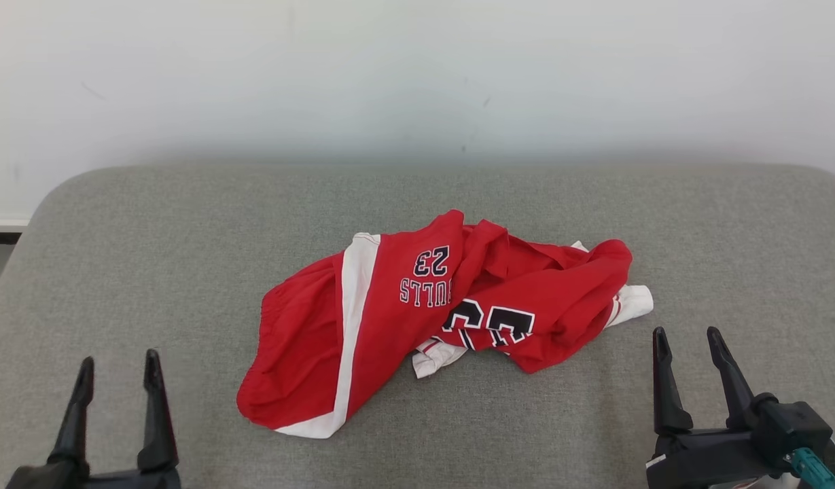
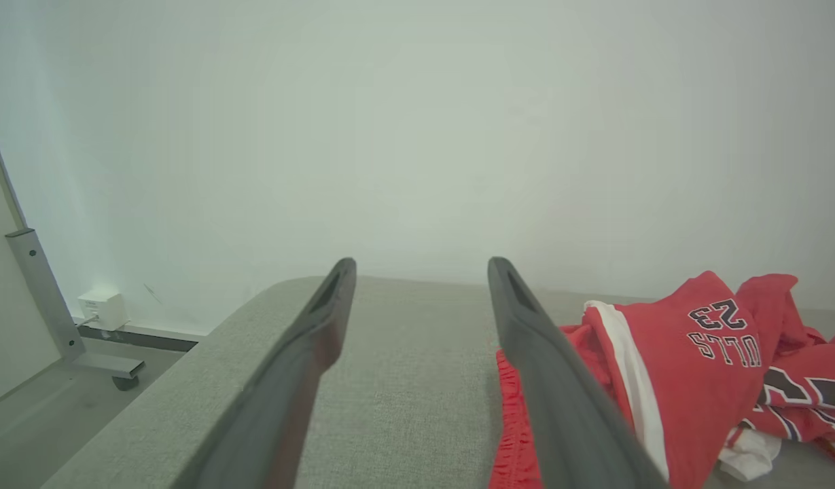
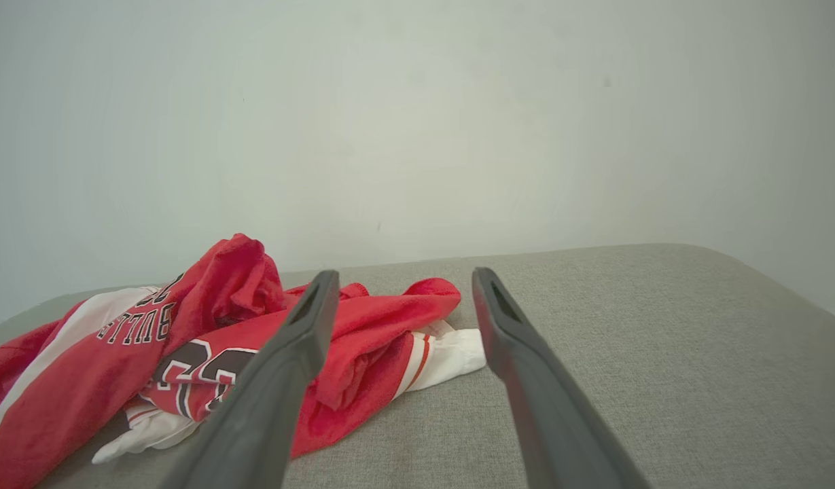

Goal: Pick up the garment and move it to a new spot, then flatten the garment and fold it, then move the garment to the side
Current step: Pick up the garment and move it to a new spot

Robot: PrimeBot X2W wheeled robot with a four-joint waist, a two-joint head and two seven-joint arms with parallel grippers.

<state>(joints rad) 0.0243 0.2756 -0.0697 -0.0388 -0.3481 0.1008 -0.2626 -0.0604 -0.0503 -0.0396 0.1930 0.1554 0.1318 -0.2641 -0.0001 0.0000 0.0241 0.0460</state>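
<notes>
On the middle of the grey pad (image 1: 152,258) lies the red garment (image 1: 390,326), crumpled in a heap with its folds tucked over one another. At the pad's near edge sit the left gripper (image 1: 118,358) and the right gripper (image 1: 687,333), one toward each near corner. Both have their fingers spread wide, hold nothing and are clear of the cloth. The step in hand looks like the first pickup. To do it well, each gripper should probably take an outer edge, not the bunched centre: the left the red edge toward the pad's left side, the right the white hem (image 1: 634,302) toward its right side. Pinching low against the pad and lifting evenly should let the heap hang open
</notes>
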